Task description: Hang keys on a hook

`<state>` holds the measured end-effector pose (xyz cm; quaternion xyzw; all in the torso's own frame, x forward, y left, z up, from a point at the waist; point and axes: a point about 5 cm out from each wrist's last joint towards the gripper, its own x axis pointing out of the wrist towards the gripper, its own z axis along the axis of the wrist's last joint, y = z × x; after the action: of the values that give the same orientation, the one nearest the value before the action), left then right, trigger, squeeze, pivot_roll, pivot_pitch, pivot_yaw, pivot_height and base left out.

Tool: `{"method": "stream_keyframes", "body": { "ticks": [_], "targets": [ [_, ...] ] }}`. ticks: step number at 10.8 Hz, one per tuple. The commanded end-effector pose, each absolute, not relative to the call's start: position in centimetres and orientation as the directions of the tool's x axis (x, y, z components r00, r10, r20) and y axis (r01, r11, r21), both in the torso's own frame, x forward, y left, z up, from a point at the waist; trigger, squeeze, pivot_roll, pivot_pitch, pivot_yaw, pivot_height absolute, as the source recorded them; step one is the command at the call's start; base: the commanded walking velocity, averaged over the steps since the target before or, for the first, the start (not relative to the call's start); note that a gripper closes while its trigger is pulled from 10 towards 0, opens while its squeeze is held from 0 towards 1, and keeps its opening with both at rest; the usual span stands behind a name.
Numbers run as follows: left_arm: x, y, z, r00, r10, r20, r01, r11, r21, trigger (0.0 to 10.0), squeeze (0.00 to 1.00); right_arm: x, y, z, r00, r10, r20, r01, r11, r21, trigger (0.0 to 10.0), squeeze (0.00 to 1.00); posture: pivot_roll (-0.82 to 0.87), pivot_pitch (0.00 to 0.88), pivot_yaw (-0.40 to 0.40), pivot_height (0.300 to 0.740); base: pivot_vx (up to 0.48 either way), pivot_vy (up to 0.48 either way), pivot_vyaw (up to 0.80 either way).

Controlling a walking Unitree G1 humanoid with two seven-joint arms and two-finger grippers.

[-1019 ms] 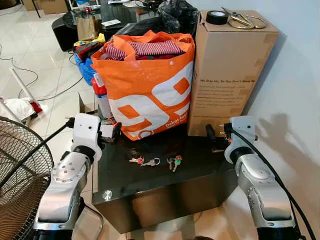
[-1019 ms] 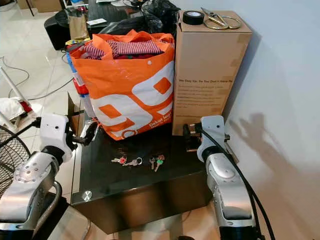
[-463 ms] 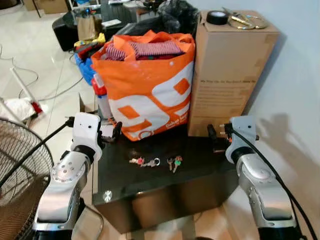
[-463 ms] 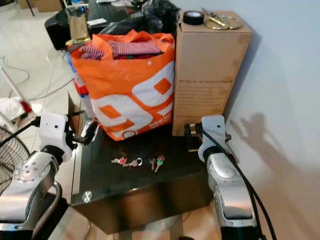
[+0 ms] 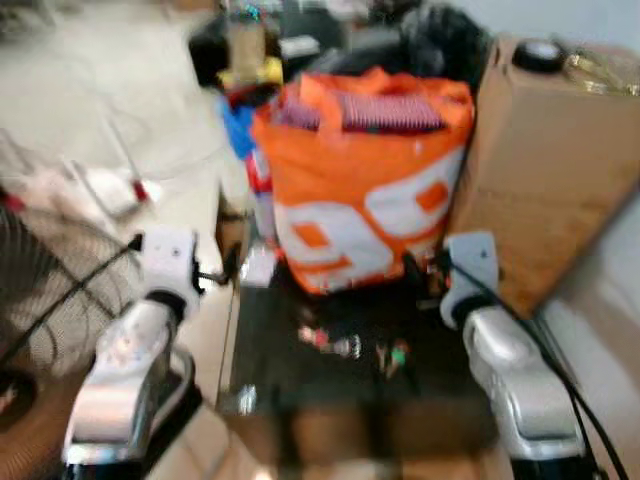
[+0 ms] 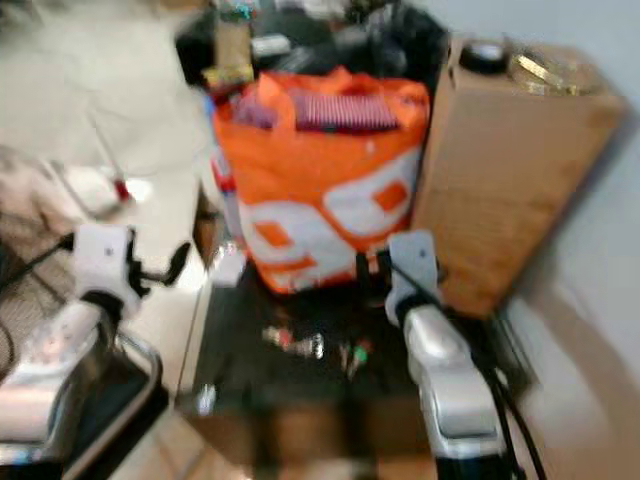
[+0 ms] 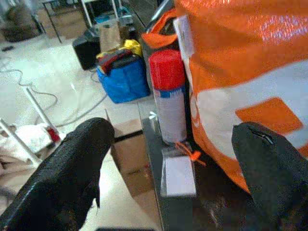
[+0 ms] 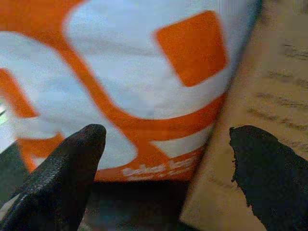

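Black glass forms the surface [image 5: 270, 370] directly before me. The keys [image 5: 345, 345] lie on it in two small bunches, just in front of the orange bag [image 5: 365, 190], untouched. Current step, as I judge it: approach; nothing is picked up yet. My left hand [image 7: 173, 163] hovers at the bag's left corner, fingers spread wide, empty, near a red-capped can [image 7: 167, 98]. My right hand [image 8: 163, 163] hovers at the bag's right corner beside the cardboard box [image 5: 550, 170], fingers likewise wide apart and empty. Next move: lower one hand onto a bunch. The head views are blurred, and I cannot make out a hook.
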<state>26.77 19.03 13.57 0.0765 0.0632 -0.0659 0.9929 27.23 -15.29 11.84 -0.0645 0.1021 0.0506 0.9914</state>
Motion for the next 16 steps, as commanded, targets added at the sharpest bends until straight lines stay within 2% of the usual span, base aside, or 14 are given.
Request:
{"method": "stream_keyframes", "body": {
  "ticks": [1, 7, 10, 11, 12, 13, 14, 16],
  "targets": [
    [26.8, 18.5, 13.6, 0.982, -0.133, -0.136, 0.152, 0.978, 0.140, 10.0, 0.00, 27.2, -16.3, 12.0, 0.977, 0.050, -0.208, -0.076, 0.990, -0.119, 10.0, 0.00, -0.10, 0.000, 0.065, 0.740, 0.000, 0.000, 0.00],
    [27.3, 18.5, 13.2, 0.977, -0.148, -0.151, 0.175, 0.968, 0.182, 10.0, 0.00, 27.9, -16.7, 12.6, 0.981, 0.050, -0.189, -0.073, 0.990, -0.119, 10.0, 0.00, -0.10, 0.000, 0.065, 0.740, 0.000, 0.000, 0.00],
    [27.7, 19.2, 13.6, 0.949, -0.249, -0.194, 0.295, 0.916, 0.270, 10.0, 0.00, 28.8, -16.3, 12.6, 0.980, 0.080, -0.180, -0.097, 0.991, -0.090, 10.0, 0.00, -0.08, 0.000, 0.091, 0.740, 0.000, 0.000, 0.00],
    [27.7, 18.9, 13.7, 0.934, -0.295, -0.203, 0.345, 0.893, 0.289, 10.0, 0.00, 28.8, -16.1, 12.2, 0.972, 0.119, -0.200, -0.137, 0.987, -0.079, 10.0, 0.59, -0.08, 0.000, 0.084, 0.740, 0.000, 0.000, 0.00],
    [27.7, 18.7, 13.8, 0.918, -0.333, -0.214, 0.385, 0.876, 0.291, 10.0, 0.00, 28.9, -15.6, 11.9, 0.956, 0.188, -0.225, -0.210, 0.974, -0.079, 10.0, 1.00, -0.08, 0.000, 0.077, 0.740, 0.000, 0.000, 0.00],
    [27.4, 18.6, 13.3, 0.883, -0.391, -0.258, 0.458, 0.838, 0.297, 10.0, 0.00, 29.3, -14.7, 11.0, 0.897, 0.313, -0.312, -0.362, 0.926, -0.112, 10.0, 1.00, -0.08, 0.000, 0.067, 0.740, 0.000, 0.000, 0.00],
    [27.0, 18.5, 12.9, 0.855, -0.425, -0.296, 0.506, 0.807, 0.304, 10.0, 0.00, 29.3, -14.7, 10.1, 0.849, 0.358, -0.388, -0.438, 0.888, -0.140, 10.0, 1.00, -0.07, 0.000, 0.054, 0.740, 0.000, 0.000, 0.00],
    [26.1, 18.6, 12.0, 0.803, -0.473, -0.362, 0.579, 0.763, 0.287, 10.0, 0.00, 29.5, -15.4, 9.0, 0.800, 0.370, -0.473, -0.490, 0.858, -0.157, 10.0, 1.00, -0.07, 0.000, 0.043, 0.740, 0.000, 0.000, 0.00]
  ]
}}
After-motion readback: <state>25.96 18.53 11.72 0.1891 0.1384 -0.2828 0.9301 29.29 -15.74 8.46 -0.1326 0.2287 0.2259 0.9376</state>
